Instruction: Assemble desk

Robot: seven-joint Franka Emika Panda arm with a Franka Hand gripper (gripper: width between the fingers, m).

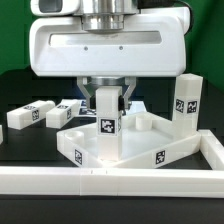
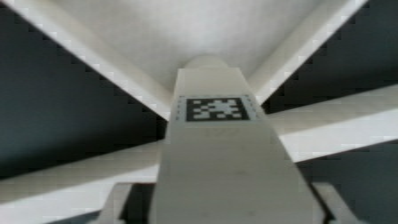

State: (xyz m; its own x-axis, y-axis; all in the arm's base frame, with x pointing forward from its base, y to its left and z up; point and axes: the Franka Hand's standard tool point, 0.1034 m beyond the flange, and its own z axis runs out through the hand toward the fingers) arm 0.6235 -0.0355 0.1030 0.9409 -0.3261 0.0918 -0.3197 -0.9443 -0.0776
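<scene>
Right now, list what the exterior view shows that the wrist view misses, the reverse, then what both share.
Exterior only: the whole end effector, loose legs lying at that view's left, another leg standing at its right, the border rail in front. Wrist only: a close look along the held leg toward a tabletop corner. Both: the held leg, its tag, the tabletop beneath.
</scene>
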